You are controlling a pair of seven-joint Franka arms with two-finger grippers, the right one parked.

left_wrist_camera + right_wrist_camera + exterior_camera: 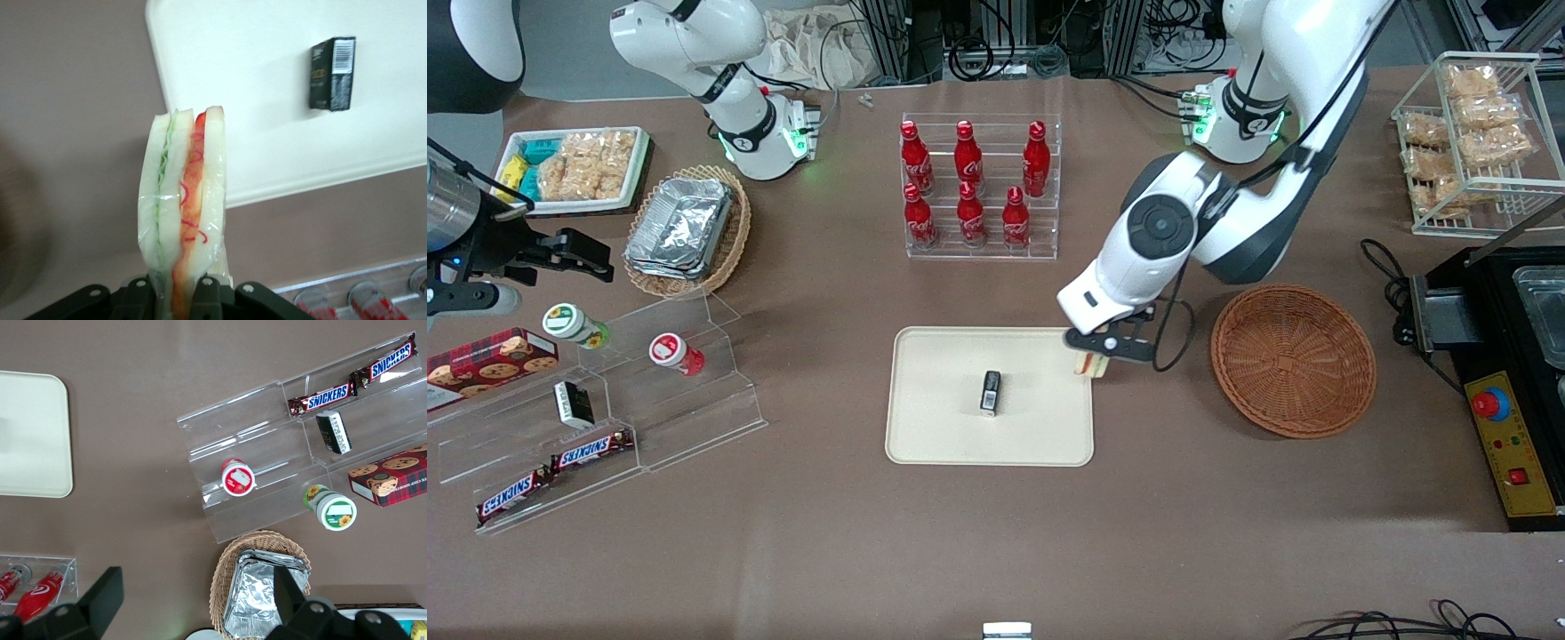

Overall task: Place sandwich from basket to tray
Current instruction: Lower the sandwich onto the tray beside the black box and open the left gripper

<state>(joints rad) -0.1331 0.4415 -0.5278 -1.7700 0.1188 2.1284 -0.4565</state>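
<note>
My left gripper (pixel 1100 353) is shut on the sandwich (pixel 1092 364), a plastic-wrapped wedge of white bread with red-orange and green filling. I hold it above the edge of the cream tray (pixel 934 427) that faces the reddish-brown wicker basket (pixel 1292 359). The basket is empty. In the left wrist view the sandwich (pixel 183 213) stands between the fingers (pixel 203 300) with the tray (pixel 253 87) under and past it. A small black box (pixel 991 392) lies in the middle of the tray and shows in the left wrist view (pixel 331 73).
A clear rack of red bottles (pixel 978 187) stands farther from the front camera than the tray. A tan basket of foil containers (pixel 685 229), a snack tray (pixel 574 169) and a clear stepped stand (pixel 605 418) lie toward the parked arm's end. A black appliance (pixel 1507 373) and wire rack (pixel 1476 142) lie toward the working arm's end.
</note>
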